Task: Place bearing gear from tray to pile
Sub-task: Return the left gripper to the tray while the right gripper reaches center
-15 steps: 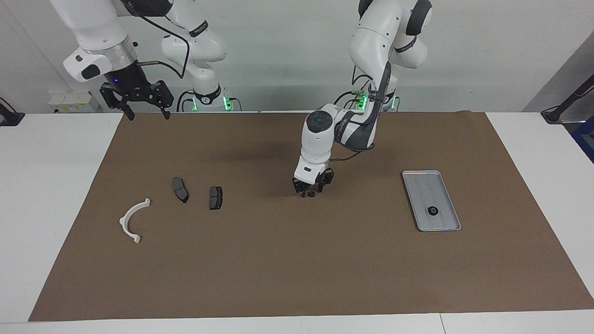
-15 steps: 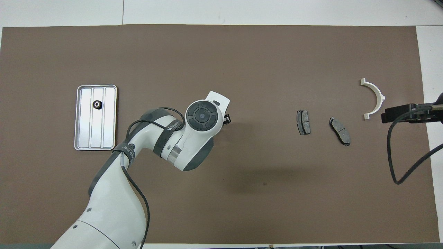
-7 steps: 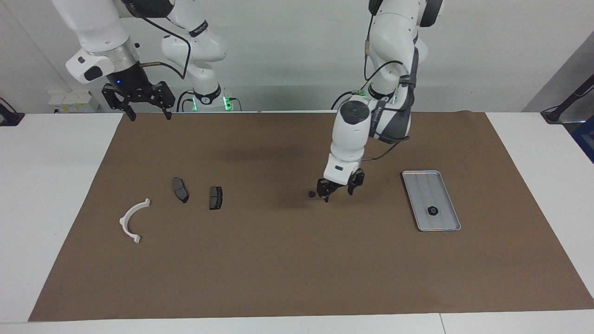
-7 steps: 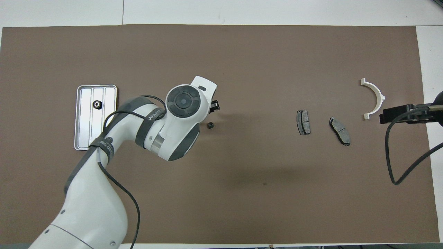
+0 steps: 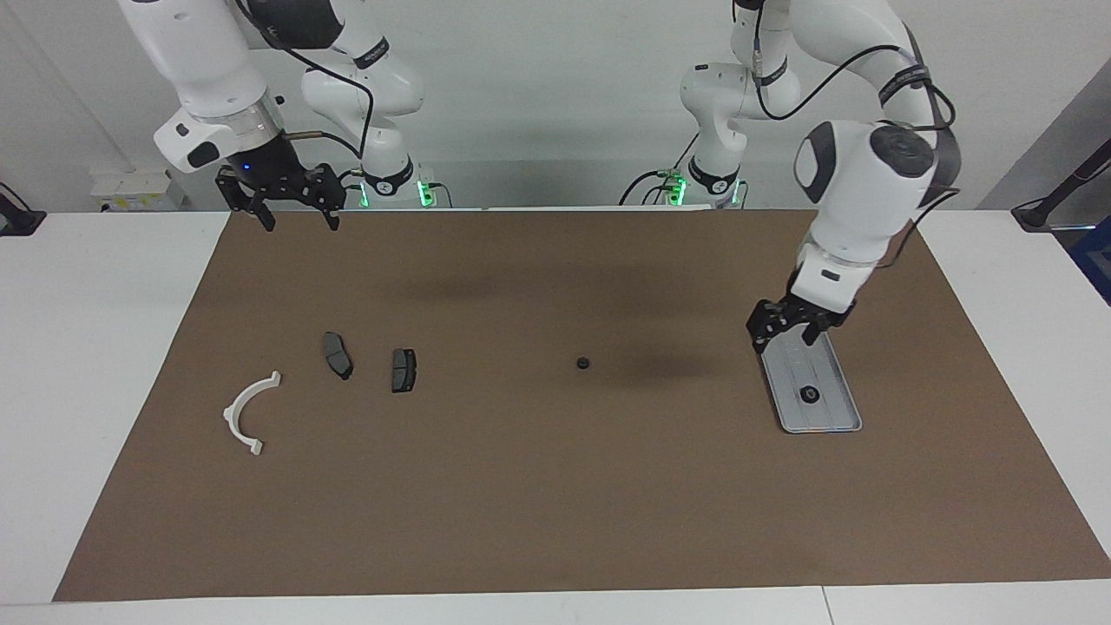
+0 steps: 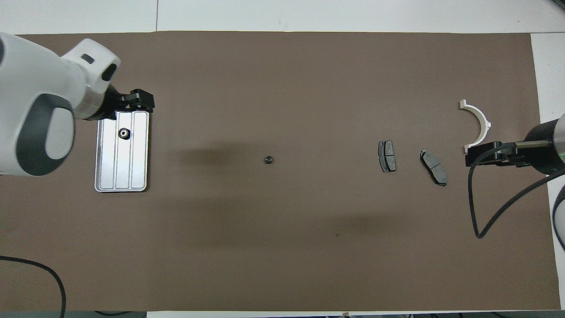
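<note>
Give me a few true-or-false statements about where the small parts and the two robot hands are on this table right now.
1. A small dark bearing gear lies alone on the brown mat, between the tray and the brake pads. True.
2. The tray is empty. False: another small bearing gear lies in it.
3. The left gripper is over the tray's end farther from the robots. True.
4. The right gripper is gripping the white plastic arc. False: it hangs in the air, open and empty, while the arc lies on the mat.
5. The two brake pads are stacked. False: they lie side by side, apart.
</note>
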{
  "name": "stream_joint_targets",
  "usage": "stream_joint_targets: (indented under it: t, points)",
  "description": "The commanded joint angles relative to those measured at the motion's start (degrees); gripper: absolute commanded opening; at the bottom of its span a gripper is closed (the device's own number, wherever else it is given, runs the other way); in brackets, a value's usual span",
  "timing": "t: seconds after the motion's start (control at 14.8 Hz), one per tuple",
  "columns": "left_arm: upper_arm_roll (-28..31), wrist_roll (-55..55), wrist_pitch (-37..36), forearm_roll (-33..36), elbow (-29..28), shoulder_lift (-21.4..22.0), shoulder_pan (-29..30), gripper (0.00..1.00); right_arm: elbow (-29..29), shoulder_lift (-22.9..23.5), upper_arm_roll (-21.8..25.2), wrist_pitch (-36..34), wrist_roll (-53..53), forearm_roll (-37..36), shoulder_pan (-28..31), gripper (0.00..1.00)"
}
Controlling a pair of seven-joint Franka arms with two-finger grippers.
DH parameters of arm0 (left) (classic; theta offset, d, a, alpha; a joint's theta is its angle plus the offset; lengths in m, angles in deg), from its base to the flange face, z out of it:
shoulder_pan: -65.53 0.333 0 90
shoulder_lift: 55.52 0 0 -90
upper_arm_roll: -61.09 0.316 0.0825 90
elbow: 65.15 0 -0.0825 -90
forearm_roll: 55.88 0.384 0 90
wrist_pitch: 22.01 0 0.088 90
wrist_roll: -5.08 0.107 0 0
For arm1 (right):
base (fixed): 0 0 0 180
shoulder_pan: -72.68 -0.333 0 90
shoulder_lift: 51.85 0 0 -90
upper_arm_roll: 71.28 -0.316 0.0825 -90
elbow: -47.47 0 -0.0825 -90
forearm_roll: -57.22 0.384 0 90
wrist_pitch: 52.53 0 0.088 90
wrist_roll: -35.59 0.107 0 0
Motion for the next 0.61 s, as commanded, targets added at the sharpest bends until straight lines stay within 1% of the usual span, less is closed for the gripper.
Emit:
stream_joint_targets:
  t: [0.0,0.14,0.27,0.41,0.54]
  points:
    - [-0.82,11.87,-2.35,-2.50,1.58,-0.64,7.64,0.92,-5.02,-1.99,-0.20,3.27,3.24,0.80,-2.68,1.00]
    - [-0.73,18.30,-2.08,-2.50,0.78,-0.55,11.52,0.92,-6.86,-1.90,-0.20,5.73,6.92,0.80,-5.31,1.00]
    - [-0.65,19.73,0.10,-2.50,-0.01,-1.51,12.33,0.91,-8.80,-1.73,-0.20,8.36,11.31,0.80,-8.13,1.00]
    - [-0.65,19.73,5.19,-2.50,-2.98,-2.92,12.24,0.91,-10.03,-0.94,-0.20,11.17,15.53,0.80,-10.94,1.00]
    - [-0.65,19.82,10.46,-2.50,-6.67,-3.62,11.80,0.91,-10.56,1.07,-0.20,13.55,19.75,0.80,-13.75,1.00]
